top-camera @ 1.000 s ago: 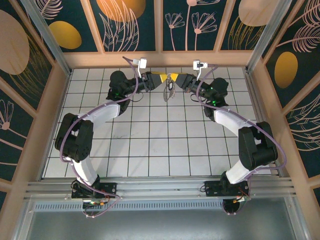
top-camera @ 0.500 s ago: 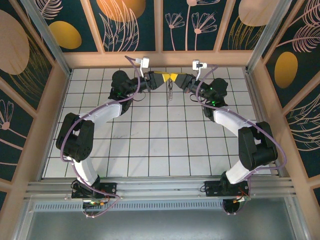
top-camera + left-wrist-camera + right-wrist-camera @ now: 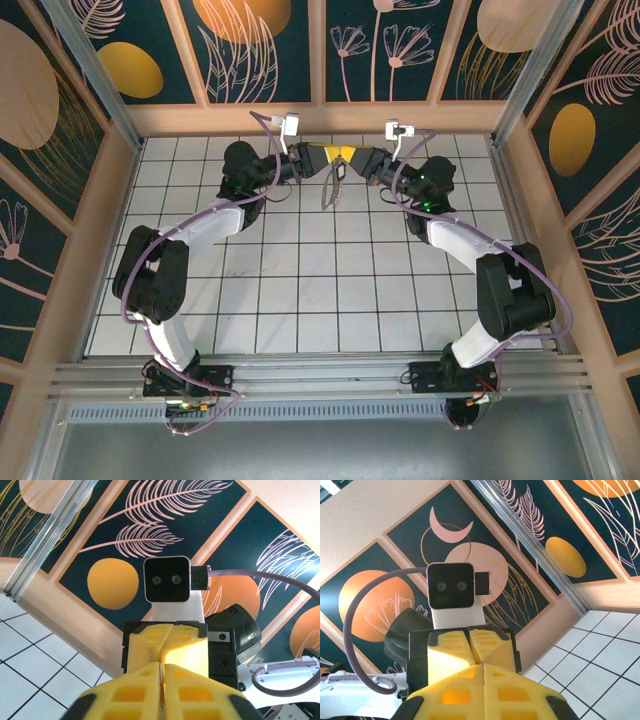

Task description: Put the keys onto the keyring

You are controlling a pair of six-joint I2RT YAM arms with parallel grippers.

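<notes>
High over the back tiles my two grippers meet tip to tip. The left gripper (image 3: 322, 161) is shut, and a thin silvery edge of the keyring (image 3: 161, 680) shows between its yellow pads. The pale keyring (image 3: 330, 188) hangs below the meeting point, tilted down and to the left. The right gripper (image 3: 352, 158) is shut too, facing the left one; a small dark key seems pinched at its tip, mostly hidden. In the left wrist view the right gripper (image 3: 167, 635) presses against my left gripper (image 3: 161, 666). The right wrist view has the left gripper (image 3: 471, 642) touching my right gripper (image 3: 482, 666).
The white tiled floor (image 3: 300, 280) lies below both arms. Wooden walls with dark flower panels (image 3: 270, 50) close the back and sides, and a metal rail (image 3: 320, 375) runs along the near edge.
The left gripper has closed its jaws. The hanging keyring has swung and now points down-left, showing more of its loop.
</notes>
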